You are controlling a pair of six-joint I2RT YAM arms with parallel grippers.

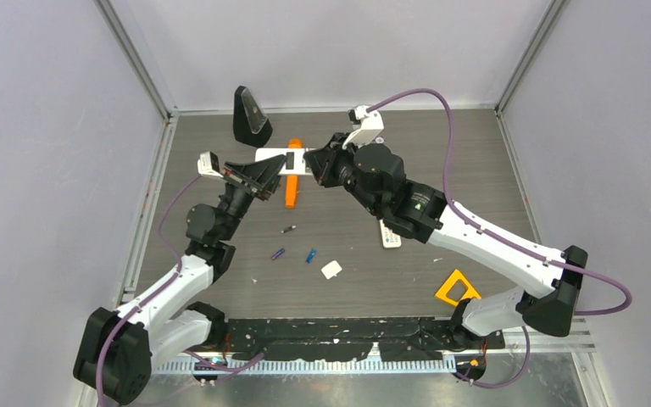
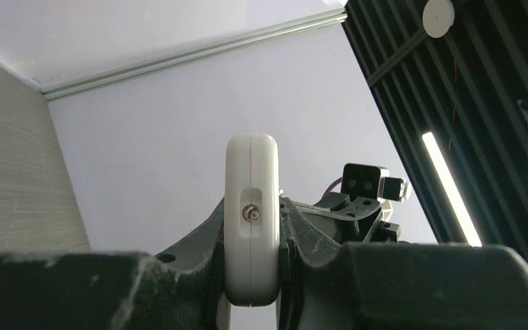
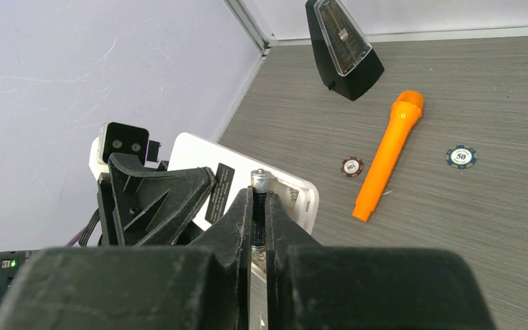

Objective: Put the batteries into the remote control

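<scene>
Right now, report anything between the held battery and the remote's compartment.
Nothing visible does. The right gripper holds the battery right at the open compartment of the remote, which the left gripper clamps.

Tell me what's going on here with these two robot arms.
The left fingers clamp a white rectangular plastic remote control, held up in the air. The right fingers pinch a slim dark battery with a silvery end right at the remote's open compartment. It isn't seated yet; other small batteries lie loose on the grey tabletop.
</scene>
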